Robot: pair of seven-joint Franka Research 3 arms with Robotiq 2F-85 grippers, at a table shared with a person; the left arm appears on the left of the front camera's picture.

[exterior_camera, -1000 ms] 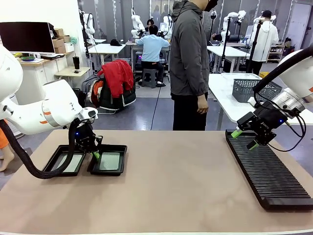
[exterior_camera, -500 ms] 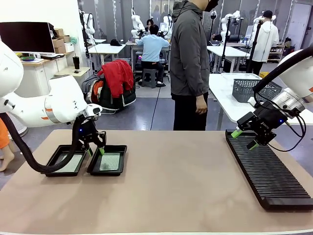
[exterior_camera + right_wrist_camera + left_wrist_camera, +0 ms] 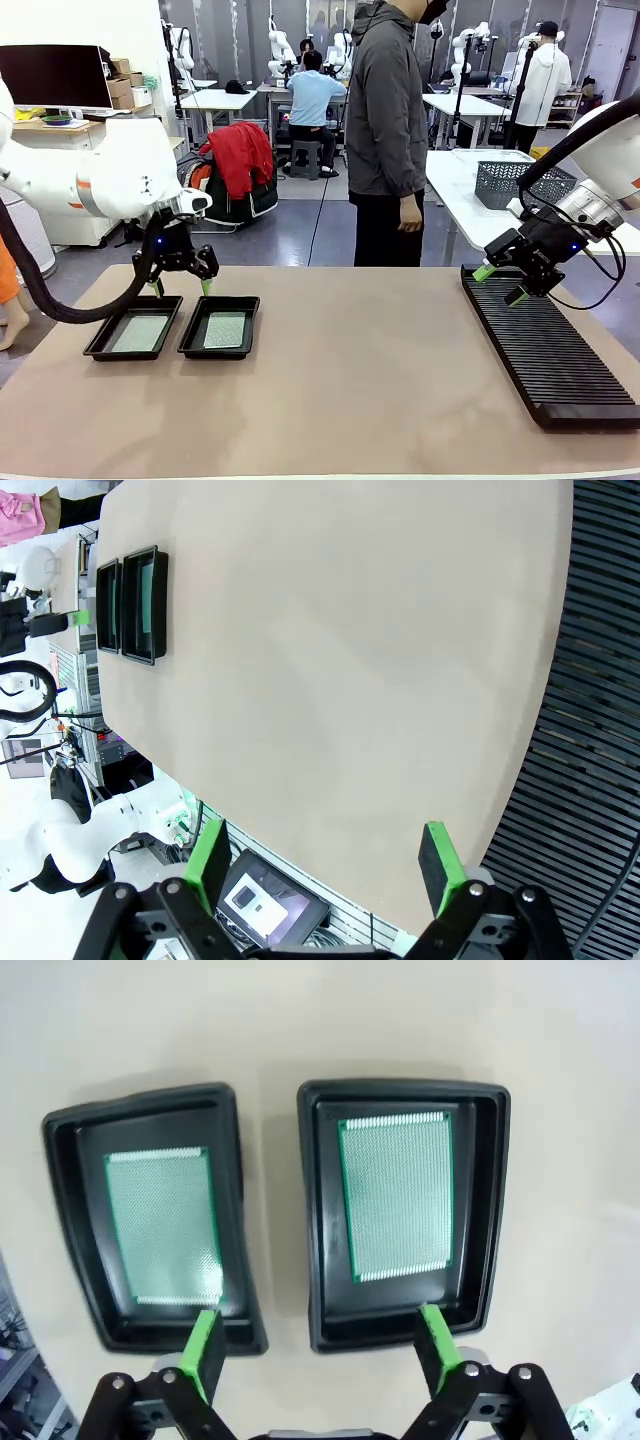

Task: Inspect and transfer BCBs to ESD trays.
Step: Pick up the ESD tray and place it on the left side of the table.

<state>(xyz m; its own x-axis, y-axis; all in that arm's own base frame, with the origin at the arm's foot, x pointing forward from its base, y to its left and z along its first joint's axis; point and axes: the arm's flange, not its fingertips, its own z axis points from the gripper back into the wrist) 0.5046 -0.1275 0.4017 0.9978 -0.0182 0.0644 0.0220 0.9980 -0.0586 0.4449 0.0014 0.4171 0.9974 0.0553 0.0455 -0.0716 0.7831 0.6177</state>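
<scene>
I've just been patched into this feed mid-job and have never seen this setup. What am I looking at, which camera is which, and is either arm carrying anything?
Two white robot arms work at a tan table, with a person standing at the far side. The front view looks across the table. The other two pictures come from cameras on each wrist, looking along that arm's green-tipped fingers. The left tool hovers open above two black trays, and each tray holds one green circuit board lying flat. The right tool hangs open over the long black ribbed rack. Neither tool holds anything.
</scene>
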